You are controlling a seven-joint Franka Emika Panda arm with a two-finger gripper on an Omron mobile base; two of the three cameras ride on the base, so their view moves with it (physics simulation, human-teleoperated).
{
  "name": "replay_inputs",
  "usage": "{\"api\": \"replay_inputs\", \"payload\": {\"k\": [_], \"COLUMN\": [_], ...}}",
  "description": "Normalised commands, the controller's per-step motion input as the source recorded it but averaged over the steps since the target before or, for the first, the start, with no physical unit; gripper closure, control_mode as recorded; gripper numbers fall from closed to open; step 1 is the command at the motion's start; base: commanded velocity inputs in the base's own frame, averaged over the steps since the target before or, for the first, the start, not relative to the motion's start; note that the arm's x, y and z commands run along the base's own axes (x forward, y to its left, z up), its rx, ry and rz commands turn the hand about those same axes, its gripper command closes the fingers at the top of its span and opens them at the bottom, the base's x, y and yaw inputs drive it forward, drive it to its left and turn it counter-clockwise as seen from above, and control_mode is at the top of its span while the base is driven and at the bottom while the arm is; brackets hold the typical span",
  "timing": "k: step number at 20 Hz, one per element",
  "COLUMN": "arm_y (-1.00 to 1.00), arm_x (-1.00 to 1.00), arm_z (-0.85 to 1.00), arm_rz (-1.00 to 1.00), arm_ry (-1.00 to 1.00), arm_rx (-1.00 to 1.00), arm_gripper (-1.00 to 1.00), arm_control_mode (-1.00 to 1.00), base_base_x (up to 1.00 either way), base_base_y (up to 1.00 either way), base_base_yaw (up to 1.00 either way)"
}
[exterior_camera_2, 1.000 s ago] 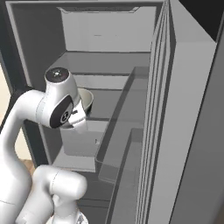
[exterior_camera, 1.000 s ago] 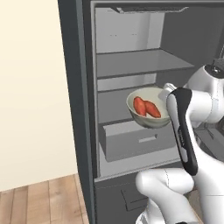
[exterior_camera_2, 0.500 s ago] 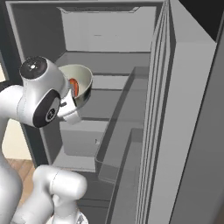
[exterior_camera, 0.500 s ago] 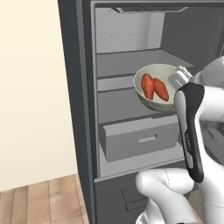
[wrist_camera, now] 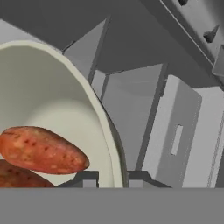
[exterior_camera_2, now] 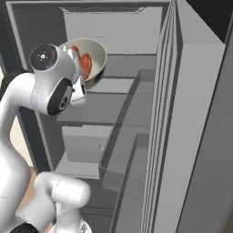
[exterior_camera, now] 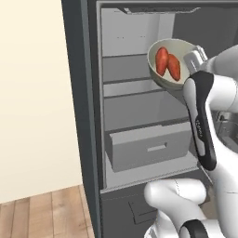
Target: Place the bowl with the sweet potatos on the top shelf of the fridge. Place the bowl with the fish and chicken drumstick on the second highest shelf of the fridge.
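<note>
At fridge front | bowl (exterior_camera: 173,65) with sweet potatoes (exterior_camera: 167,63) now raised near top shelf (exterior_camera: 125,82) | fingers (wrist_camera: 110,177) pinch rim | next: slide in

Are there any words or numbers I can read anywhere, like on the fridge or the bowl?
Hardly any: only small lettering shows on the robot arm's black strip. The fridge, its drawer and the bowl with the sweet potatoes are all plain.

Even flat rendered light, soft shadows (no glare), slightly pixelated edges
</note>
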Motion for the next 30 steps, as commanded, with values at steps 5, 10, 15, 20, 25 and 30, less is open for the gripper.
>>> {"api": "replay_inputs", "payload": {"k": [5,10,15,20,25,30], "arm_y": [0.0,0.0,0.0,0.0,0.0,0.0], "arm_x": [0.98,1.0,0.98,0.65,0.74,0.85], "arm_z": [-0.02,0.0,-0.02,-0.16,-0.04,-0.18], "arm_rz": [0.0,0.0,-0.01,-0.01,-0.02,-0.01], "arm_ry": [-0.01,0.0,0.07,0.07,0.0,0.0], "arm_rx": [0.02,0.02,0.02,0.0,-0.01,-0.05], "arm_gripper": [1.0,1.0,1.0,1.0,1.0,-1.0], "arm_control_mode": [-1.0,-1.0,-1.0,-1.0,-1.0,-1.0], "base_base_x": [0.0,0.0,0.0,0.0,0.0,0.0], "base_base_y": [0.0,0.0,0.0,0.0,0.0,0.0], "base_base_yaw": [0.0,0.0,0.0,0.0,0.0,0.0]}}
